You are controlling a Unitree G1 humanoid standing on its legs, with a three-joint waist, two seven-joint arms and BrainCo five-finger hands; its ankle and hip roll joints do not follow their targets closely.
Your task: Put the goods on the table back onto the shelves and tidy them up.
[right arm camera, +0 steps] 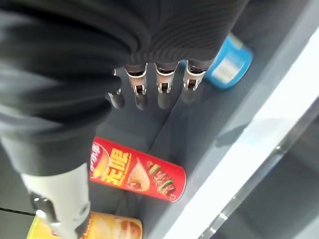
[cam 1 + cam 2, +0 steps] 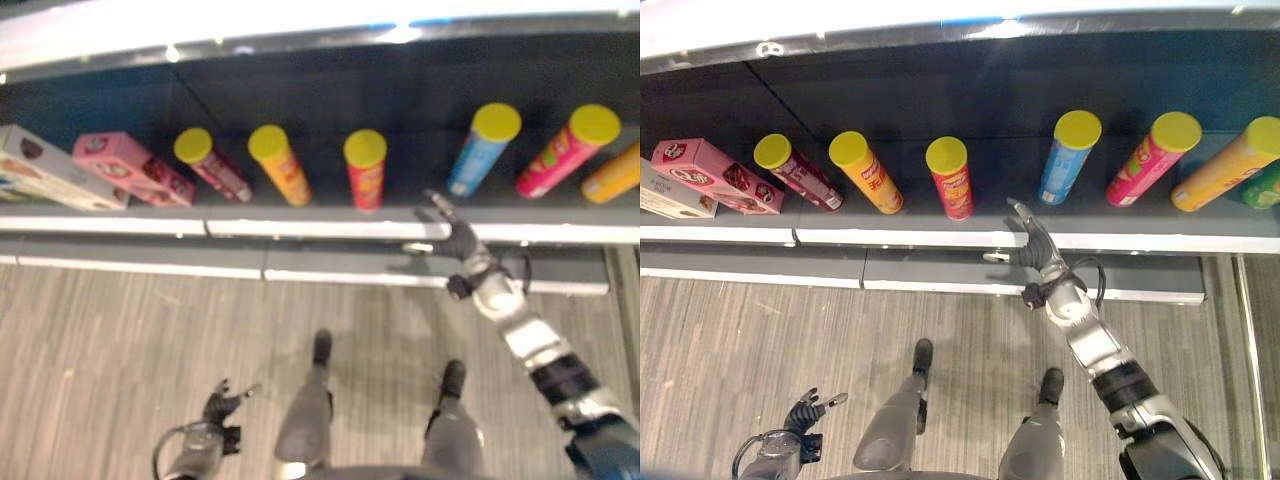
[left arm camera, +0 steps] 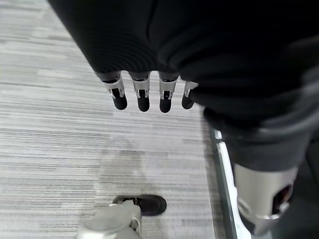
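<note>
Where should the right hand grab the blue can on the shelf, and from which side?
Probably round the middle of the blue can, from the shelf's open front. It stands upright with free space either side, and the open right hand is at the shelf edge just left of it.

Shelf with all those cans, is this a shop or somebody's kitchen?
Probably a shop, or a mock-up of one. A long dark shelf holds a row of yellow-lidded snack cans, like the red can and blue can, beside a pink box. The right hand reaches toward it, empty.
</note>
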